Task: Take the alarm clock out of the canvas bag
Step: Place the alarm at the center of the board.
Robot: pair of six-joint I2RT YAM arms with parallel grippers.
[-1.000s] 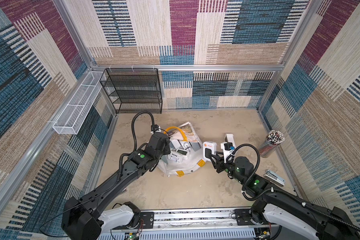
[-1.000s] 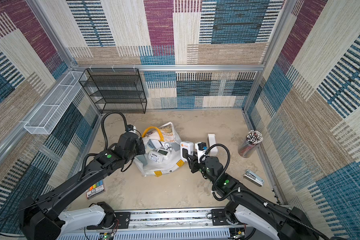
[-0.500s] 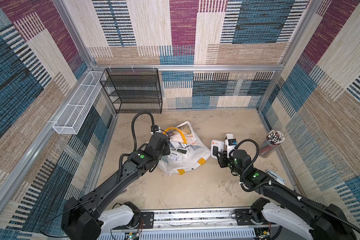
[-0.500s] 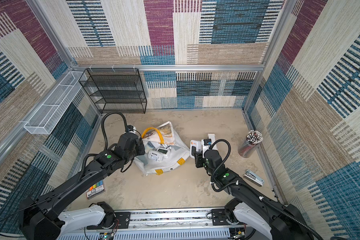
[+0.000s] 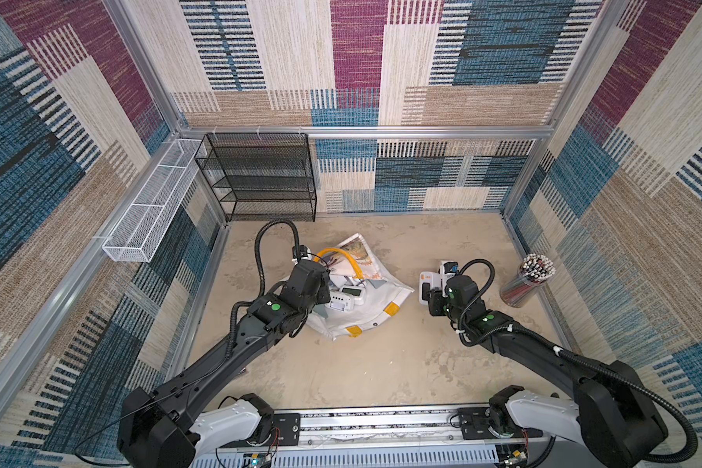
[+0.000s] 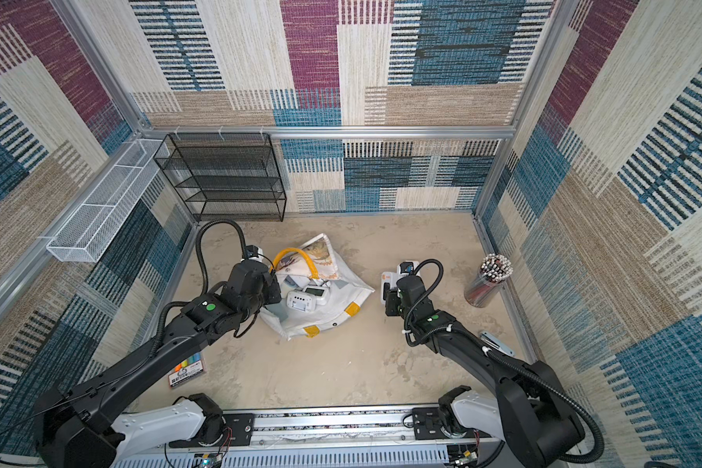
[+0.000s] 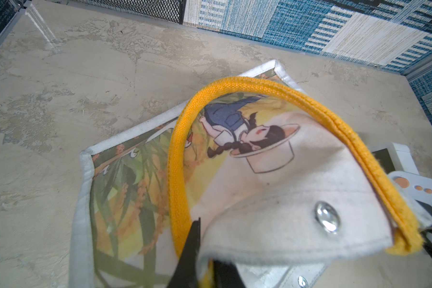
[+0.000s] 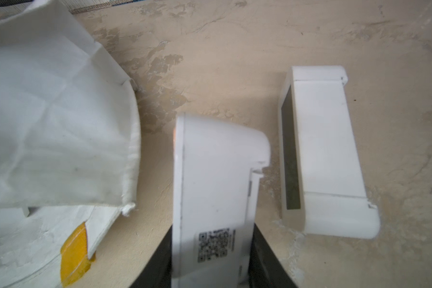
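On the beige tabletop (image 5: 361,377), your large white canvas bag (image 5: 375,310) with yellow strap handles is lying slumped and gaping; your left gripper (image 7: 205,254) is clenching the bag's white rim just beside a yellow handle (image 7: 260,87); your right gripper (image 8: 212,229) is grasping a white plastic alarm clock (image 8: 215,174) with an orange button, keeping it outside the bag, between the bag's wall and a second white rectangular clock (image 8: 327,154) standing on the table; two small white clocks (image 5: 351,291) are lying in the bag's mouth.
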